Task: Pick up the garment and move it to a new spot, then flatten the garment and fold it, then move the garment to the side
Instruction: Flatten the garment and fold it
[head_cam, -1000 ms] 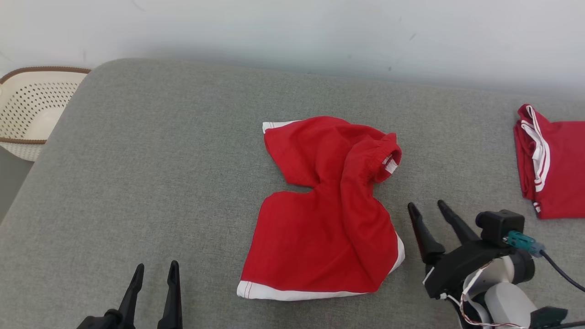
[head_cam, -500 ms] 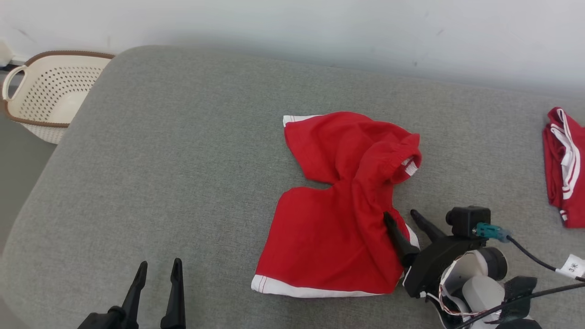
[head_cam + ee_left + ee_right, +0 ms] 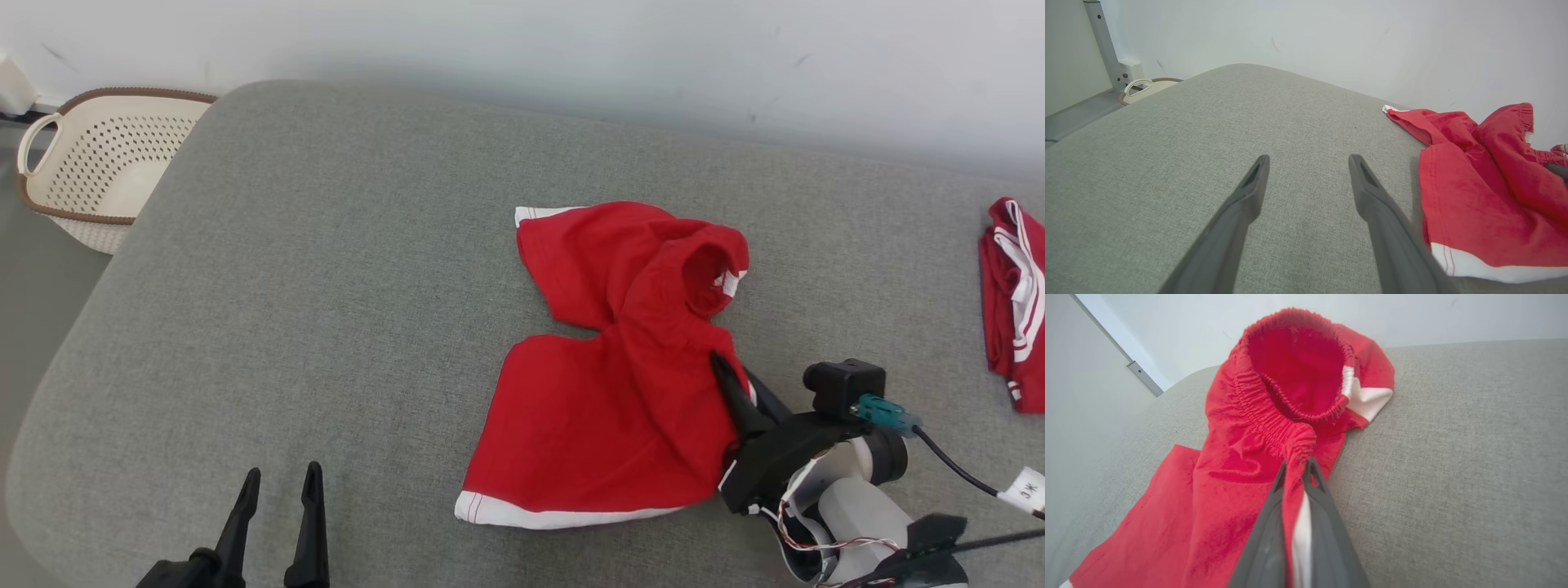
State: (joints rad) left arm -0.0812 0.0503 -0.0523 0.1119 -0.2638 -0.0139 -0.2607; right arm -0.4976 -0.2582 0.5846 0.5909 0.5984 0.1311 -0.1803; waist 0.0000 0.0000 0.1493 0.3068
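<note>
The red garment [image 3: 604, 408] lies crumpled on the grey padded surface [image 3: 326, 286], a little right of centre. Its white hem is toward the near edge, and its elastic waistband [image 3: 1261, 416] is bunched up and gaping toward the far edge. And there's the right claw [image 3: 732, 371], down at the garment's right side, its two dark fingers pinched together on a fold of red cloth just below that waistband, a strip of white trim showing between them. The left claw [image 3: 277, 482] hovers by the near edge, left of the garment, fingers spread wide, nothing in them, clear of the cloth. Over at the right edge lies a second red-and-white garment [image 3: 1008, 302]. Beyond the far left corner sits a cream perforated basket [image 3: 98, 163], off the surface
</note>
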